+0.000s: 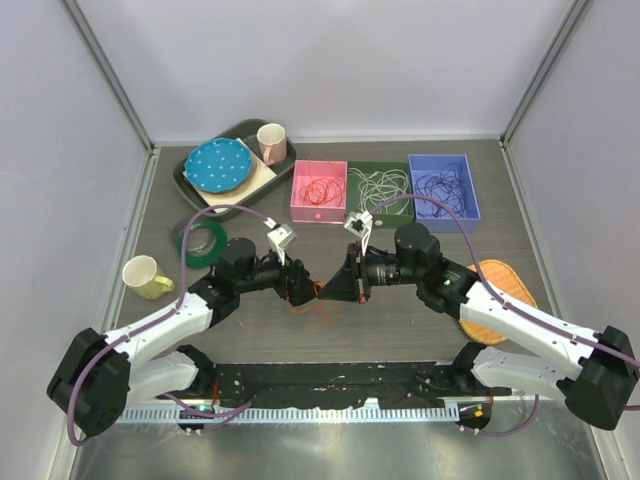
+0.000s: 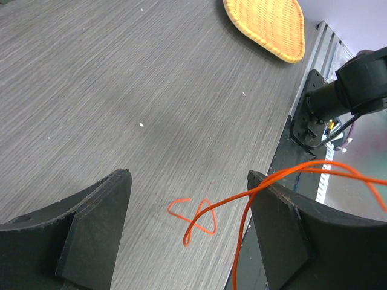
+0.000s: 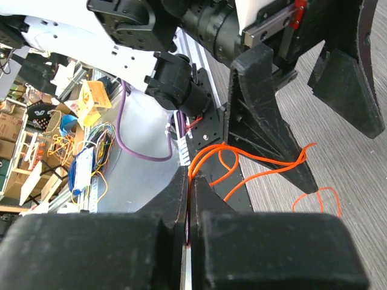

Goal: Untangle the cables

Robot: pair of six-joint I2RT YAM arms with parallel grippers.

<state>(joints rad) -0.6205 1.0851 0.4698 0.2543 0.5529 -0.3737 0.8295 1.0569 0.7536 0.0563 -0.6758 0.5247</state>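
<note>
Cable [image 2: 320,163], orange, clamped in right gripper [image 3: 192,181], drapes over wide-spread left gripper [image 2: 188,181].

cable [image 2: 227,201]: orange | plate [image 1: 218,165]: teal, white dots | basket [image 2: 266,27]: yellow woven | table [image 2: 121,90]: grey woodgrain

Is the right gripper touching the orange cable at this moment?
Touching. The right wrist view shows the right gripper shut, with the orange cable pinched in the seam of its closed jaws and running out from there.
</note>
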